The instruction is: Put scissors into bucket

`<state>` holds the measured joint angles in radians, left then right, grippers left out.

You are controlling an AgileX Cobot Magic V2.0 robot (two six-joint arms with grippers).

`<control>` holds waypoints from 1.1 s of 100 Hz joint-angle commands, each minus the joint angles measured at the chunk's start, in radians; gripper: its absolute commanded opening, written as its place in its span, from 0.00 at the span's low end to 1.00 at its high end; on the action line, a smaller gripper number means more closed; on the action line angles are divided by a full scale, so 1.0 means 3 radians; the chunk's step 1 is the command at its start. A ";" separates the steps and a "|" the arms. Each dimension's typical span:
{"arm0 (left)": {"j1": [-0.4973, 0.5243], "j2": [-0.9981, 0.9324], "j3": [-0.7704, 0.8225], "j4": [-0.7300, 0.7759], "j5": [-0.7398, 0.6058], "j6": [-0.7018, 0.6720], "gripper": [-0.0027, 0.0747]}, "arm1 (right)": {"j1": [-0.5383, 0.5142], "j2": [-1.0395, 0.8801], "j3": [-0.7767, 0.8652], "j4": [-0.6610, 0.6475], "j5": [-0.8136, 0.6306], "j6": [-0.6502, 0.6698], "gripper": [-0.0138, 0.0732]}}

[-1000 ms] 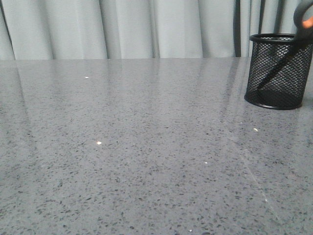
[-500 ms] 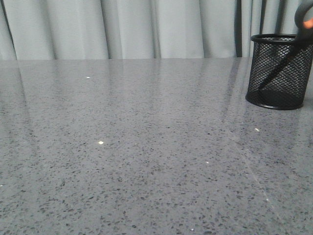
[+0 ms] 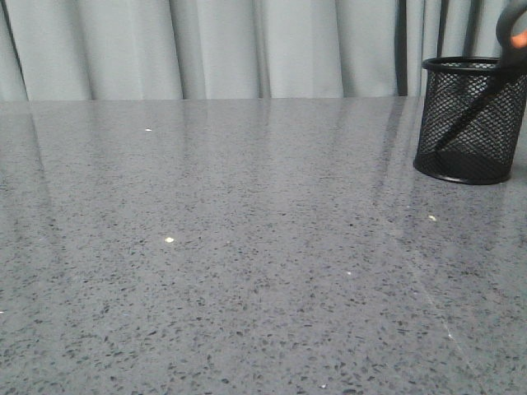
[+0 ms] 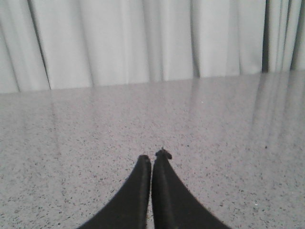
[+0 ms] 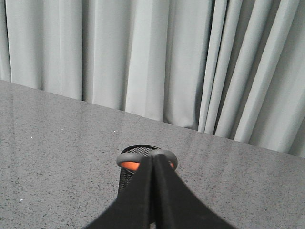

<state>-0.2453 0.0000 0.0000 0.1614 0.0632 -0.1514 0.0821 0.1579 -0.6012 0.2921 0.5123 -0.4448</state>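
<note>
The bucket (image 3: 470,119), a black wire-mesh cup, stands at the far right of the table. The scissors (image 3: 512,33) stand inside it, blades down and leaning, with the grey, orange-lined handles above the rim at the frame's right edge. In the right wrist view my right gripper (image 5: 153,160) is shut, its fingers pressed together with no gap. The scissors' handle loops (image 5: 131,161) and the bucket (image 5: 127,177) show just past its tips. My left gripper (image 4: 152,157) is shut and empty, low over bare table. Neither gripper shows in the front view.
The grey speckled table (image 3: 247,247) runs back to pale curtains (image 3: 214,45). The bucket stands well in front of the table's far edge and at the right border of the front view.
</note>
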 commanded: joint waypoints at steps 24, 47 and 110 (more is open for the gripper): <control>0.0045 -0.0098 0.0130 -0.0175 0.0255 0.0125 0.01 | -0.0009 0.0048 -0.0073 0.0041 -0.0265 -0.0016 0.11; 0.0045 -0.0098 0.0130 -0.0586 0.0784 0.0125 0.01 | -0.0009 0.0048 -0.0073 0.0041 -0.0265 -0.0016 0.11; 0.0045 -0.0098 0.0130 -0.0665 0.0802 0.0125 0.01 | -0.0009 0.0048 -0.0073 0.0041 -0.0265 -0.0016 0.11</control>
<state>-0.2330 -0.0035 0.0000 -0.0204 0.3409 -0.1140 0.0821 0.1579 -0.6012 0.2941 0.5123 -0.4448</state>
